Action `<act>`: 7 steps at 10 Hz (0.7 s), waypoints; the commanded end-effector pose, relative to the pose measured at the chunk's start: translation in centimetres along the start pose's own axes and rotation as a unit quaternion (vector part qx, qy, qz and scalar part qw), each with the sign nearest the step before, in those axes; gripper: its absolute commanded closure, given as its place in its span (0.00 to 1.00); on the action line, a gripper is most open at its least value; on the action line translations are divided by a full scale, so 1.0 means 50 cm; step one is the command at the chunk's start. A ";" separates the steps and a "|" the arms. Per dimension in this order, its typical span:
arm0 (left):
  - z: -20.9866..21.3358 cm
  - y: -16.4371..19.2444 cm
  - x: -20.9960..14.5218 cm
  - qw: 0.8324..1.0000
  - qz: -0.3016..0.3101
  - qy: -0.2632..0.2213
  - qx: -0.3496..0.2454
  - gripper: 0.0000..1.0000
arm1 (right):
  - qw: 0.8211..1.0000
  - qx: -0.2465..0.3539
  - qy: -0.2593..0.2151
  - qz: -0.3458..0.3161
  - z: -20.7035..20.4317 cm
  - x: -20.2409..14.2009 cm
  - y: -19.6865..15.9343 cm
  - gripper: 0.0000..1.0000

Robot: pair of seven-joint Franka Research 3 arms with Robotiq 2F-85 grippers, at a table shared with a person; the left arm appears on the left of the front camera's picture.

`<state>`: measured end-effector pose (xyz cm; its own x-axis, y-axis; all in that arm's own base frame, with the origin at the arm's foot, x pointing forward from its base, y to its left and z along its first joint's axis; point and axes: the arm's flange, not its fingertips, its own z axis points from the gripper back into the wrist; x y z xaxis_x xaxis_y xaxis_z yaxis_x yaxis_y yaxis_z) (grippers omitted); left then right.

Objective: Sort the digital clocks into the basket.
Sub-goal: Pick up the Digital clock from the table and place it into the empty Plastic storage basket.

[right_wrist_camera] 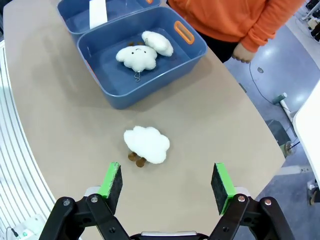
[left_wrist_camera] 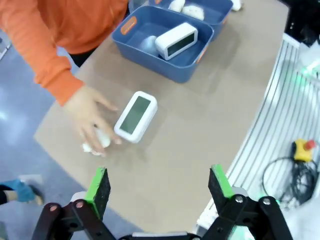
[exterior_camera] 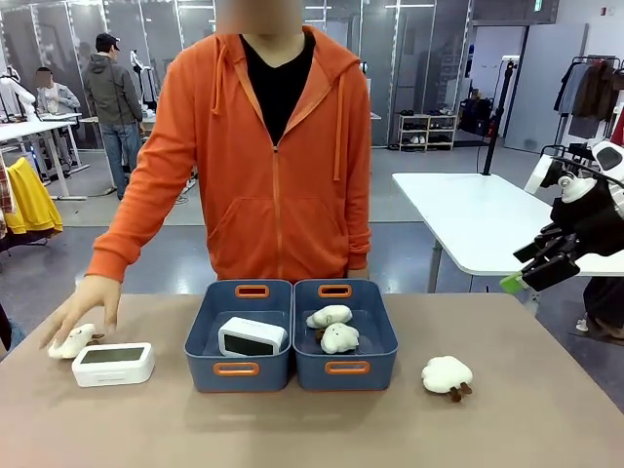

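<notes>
You face a brown table (exterior_camera: pixel 312 429) with two blue bins side by side at its middle. The task looks half done. One digital clock (exterior_camera: pixel 252 336) sits in the left basket (exterior_camera: pixel 198 341), propped with its face toward you and its long axis across the bin. The second clock (exterior_camera: pixel 113 363) lies flat on the table, well left of that basket, face up. Its long axis runs left to right, just beside the person's hand (exterior_camera: pixel 83 307). Your left gripper (left_wrist_camera: pixel 160 187) hangs high over the table with fingers spread. Your right gripper (right_wrist_camera: pixel 166 182) is spread too, above a plush toy (right_wrist_camera: pixel 146 144).

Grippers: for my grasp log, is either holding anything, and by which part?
Nothing held: left gripper and right gripper are both open and empty.
</notes>
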<state>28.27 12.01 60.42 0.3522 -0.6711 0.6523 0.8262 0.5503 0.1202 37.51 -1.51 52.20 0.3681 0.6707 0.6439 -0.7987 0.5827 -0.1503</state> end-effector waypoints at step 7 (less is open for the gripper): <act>0.086 -0.040 -0.120 0.996 -0.067 -0.053 0.033 0.00 | 1.000 -0.003 0.006 -0.010 -0.002 0.008 0.000 0.10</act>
<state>22.53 17.31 59.88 0.2050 -0.6829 0.7011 0.8408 0.4896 0.2311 37.53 -1.50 52.19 0.3686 0.6708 0.6435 -0.7987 0.5827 -0.1499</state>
